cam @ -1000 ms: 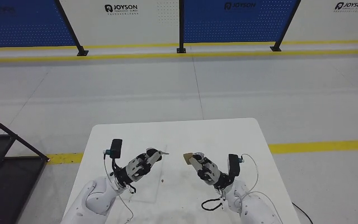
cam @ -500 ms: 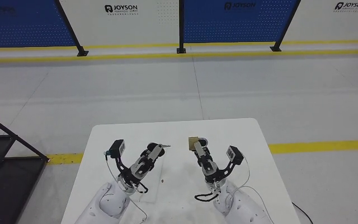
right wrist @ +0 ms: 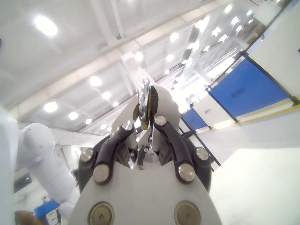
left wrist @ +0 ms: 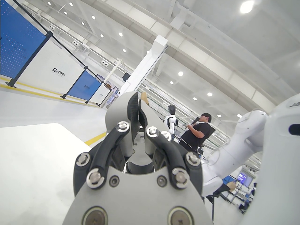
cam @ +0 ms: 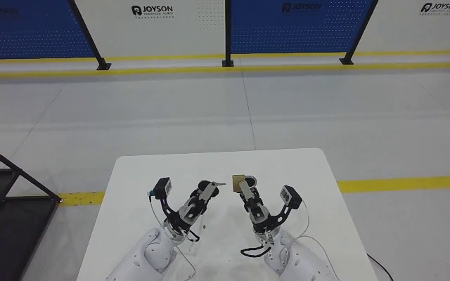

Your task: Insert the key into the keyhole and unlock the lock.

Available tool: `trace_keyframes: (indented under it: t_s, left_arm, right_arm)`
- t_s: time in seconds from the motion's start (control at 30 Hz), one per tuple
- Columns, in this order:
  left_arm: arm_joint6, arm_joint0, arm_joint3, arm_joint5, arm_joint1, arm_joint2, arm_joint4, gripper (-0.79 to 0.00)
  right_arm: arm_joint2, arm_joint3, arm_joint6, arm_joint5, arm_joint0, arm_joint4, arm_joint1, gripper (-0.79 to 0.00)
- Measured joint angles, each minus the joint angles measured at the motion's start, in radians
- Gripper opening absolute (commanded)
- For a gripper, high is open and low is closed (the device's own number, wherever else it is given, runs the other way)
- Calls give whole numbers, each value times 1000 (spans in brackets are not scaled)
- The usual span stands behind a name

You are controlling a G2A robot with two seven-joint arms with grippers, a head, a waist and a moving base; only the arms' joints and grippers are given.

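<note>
The left gripper point(left wrist: 139, 106) is shut tight on the small silver key point(cam: 219, 184). In the top view the key is held up off the table, and its thin end is pointed across at the padlock point(right wrist: 143, 108). The right gripper point(right wrist: 148, 101) is closed on the padlock. In the right wrist view the gold body of the padlock is squeezed inside the gripper, and its shiny loop is seen sticking out past the tips. In the top view the key tip and the padlock are seen very near each other, but they do not touch. Both grippers are held side by side above the white table point(cam: 295, 165). Blue and white fence panels point(cam: 295, 24) are seen standing on the floor well behind the table.
</note>
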Motion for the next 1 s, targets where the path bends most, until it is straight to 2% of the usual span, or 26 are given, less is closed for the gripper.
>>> trace_keyframes:
  t_s: [0.53, 1.0]
  left_arm:
    - [122, -20, 2, 0, 11, 67, 73, -785]
    - [161, -48, 19, 0, 16, 103, 84, -785]
  right_arm:
    - [0, 0, 0, 0, 0, 0, 0, -785]
    - [0, 0, 0, 0, 0, 0, 0, -785]
